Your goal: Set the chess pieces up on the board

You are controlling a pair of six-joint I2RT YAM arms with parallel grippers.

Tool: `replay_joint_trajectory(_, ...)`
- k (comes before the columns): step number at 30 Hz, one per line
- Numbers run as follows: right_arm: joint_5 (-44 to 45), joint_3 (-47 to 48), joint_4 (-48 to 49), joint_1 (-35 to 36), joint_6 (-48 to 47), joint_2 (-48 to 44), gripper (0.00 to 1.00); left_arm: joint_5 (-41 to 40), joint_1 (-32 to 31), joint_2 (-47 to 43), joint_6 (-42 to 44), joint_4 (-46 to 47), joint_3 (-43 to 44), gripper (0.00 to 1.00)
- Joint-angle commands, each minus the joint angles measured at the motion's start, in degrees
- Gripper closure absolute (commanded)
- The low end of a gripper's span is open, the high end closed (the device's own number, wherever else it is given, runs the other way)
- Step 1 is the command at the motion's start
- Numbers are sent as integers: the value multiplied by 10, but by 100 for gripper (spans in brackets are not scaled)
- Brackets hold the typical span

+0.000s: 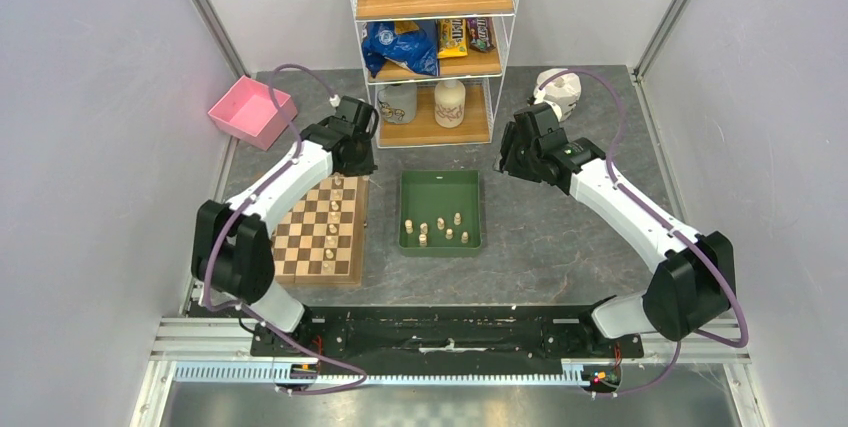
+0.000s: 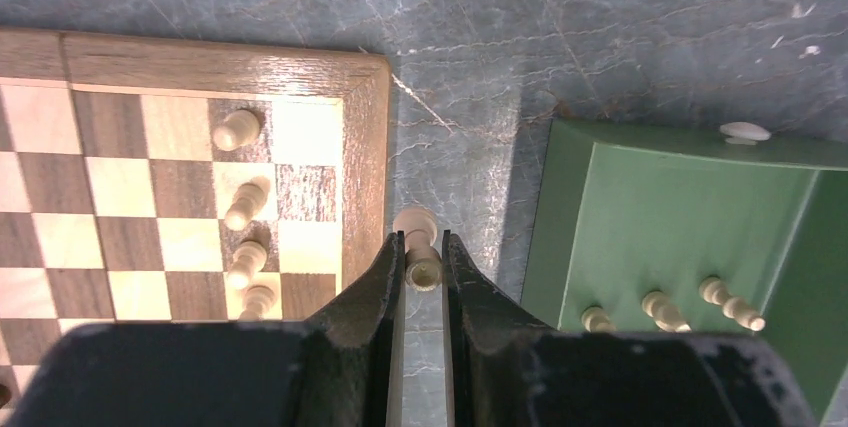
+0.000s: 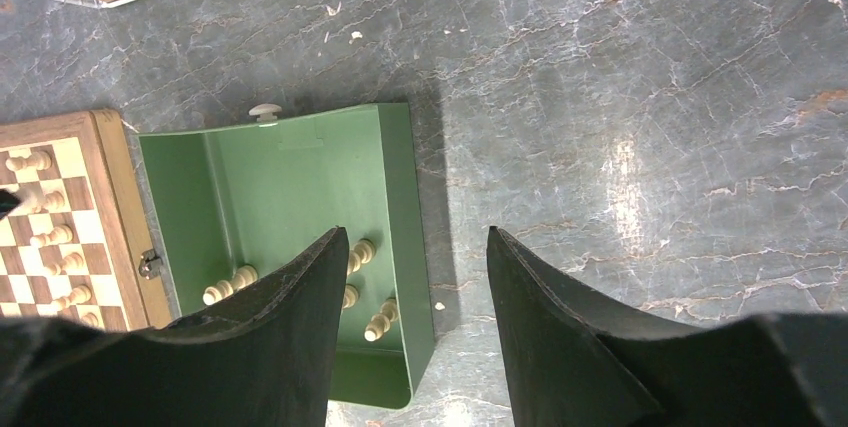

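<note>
The board [image 1: 318,235] lies left of centre, with several pale pieces [image 1: 331,222] in one column near its right side. In the left wrist view the board [image 2: 365,127] fills the left. My left gripper [image 2: 424,255] is shut on a pale chess piece [image 2: 420,243], held over the grey table between the board's right border and the green tray [image 2: 560,217]. From above it hangs at the board's far right corner [image 1: 352,147]. My right gripper [image 3: 412,247] is open and empty, above the table beside the tray's right wall [image 3: 400,197]. Several pale pieces [image 1: 440,229] stand in the tray.
The green tray [image 1: 440,183] sits at centre. A wire shelf [image 1: 433,47] with bottles and snack bags stands at the back. A pink bin [image 1: 252,110] is at back left; a white object [image 1: 558,89] is at back right. Grey walls flank both sides.
</note>
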Motion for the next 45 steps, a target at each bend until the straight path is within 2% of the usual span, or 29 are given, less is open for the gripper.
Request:
replay_joint_trajectory(1,-5,2,15,-1,6,1,39,11,5,36,8,10,9,98)
replay_joint_trajectory(11,-10,1,15,-1,5,7,39,14,46,63,8,39,-11,98)
replay_joint_trajectory(45,-22,1,15,-1,3,26,38,-27,77,110,10,83,-33,98)
